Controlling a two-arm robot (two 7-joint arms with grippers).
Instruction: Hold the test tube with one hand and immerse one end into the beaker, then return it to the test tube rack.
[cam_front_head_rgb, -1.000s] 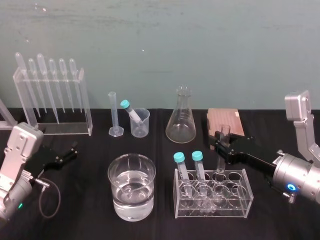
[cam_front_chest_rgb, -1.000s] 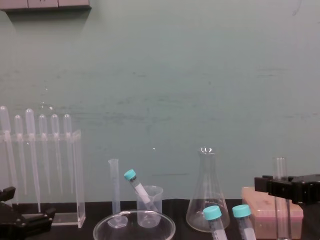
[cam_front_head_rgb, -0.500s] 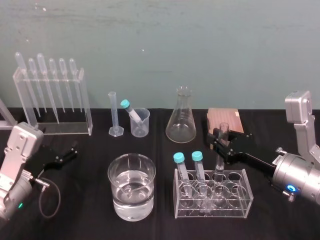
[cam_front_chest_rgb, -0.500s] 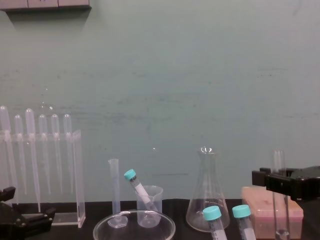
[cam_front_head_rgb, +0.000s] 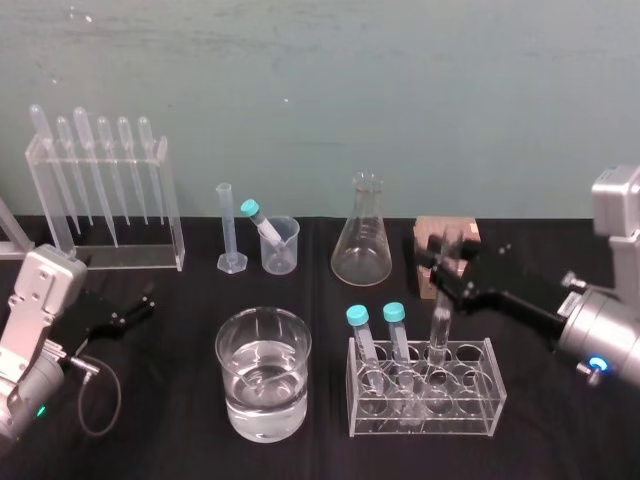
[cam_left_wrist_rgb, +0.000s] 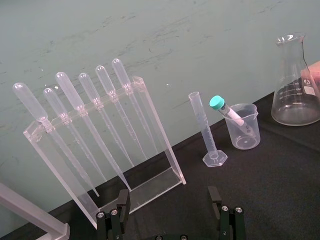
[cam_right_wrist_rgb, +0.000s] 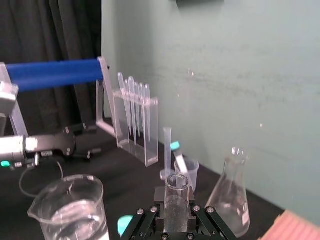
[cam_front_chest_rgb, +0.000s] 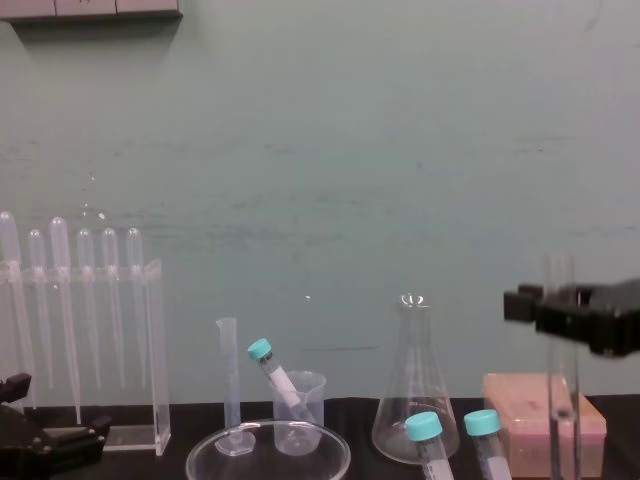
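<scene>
Below the right hand (cam_front_head_rgb: 440, 268) the test tube (cam_front_head_rgb: 438, 322) hangs upright, the fingers closed on its upper part. Its lower end is at the top plate of the clear test tube rack (cam_front_head_rgb: 490, 385); whether it is free of the hole cannot be told. Judging from this, only the lifting is under way. The dip into the beaker (cam_front_head_rgb: 262, 400), well left of this hand, and the return remain. The left hand (cam_front_head_rgb: 140, 305) rests wide open on the desk (cam_front_head_rgb: 560, 450), far left.

head looks down, chest looks level — both share the flask (cam_front_head_rgb: 361, 240).
</scene>
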